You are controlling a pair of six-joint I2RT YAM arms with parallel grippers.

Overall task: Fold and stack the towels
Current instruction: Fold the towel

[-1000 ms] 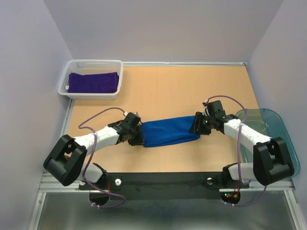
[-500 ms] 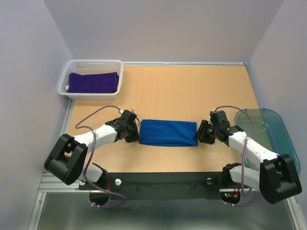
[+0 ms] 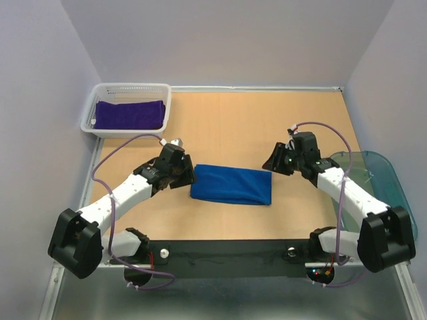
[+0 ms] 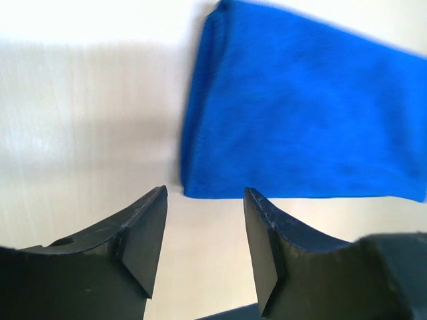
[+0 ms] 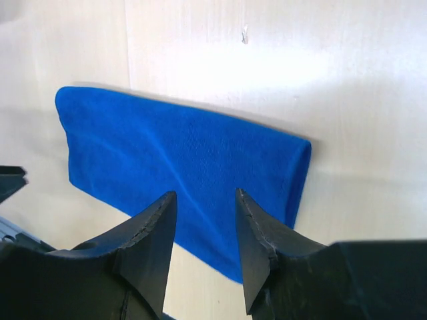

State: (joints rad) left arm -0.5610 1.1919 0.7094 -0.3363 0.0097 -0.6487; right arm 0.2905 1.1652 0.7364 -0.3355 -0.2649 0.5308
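The folded blue towel (image 3: 231, 186) lies on the table (image 3: 267, 120), long axis 9 to 3 o'clock, with the left gripper (image 3: 187, 175) just off its 9 o'clock end and the right gripper (image 3: 272, 163) near its 2 o'clock corner, both spread and empty.

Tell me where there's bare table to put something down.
The widest bare table is the far stretch, right of the basket and beyond the blue towel. A thinner strip runs between that towel and the arms' bases. The middle row is crowded: the left claw and right claw flank the towel, and the bin takes the right edge.
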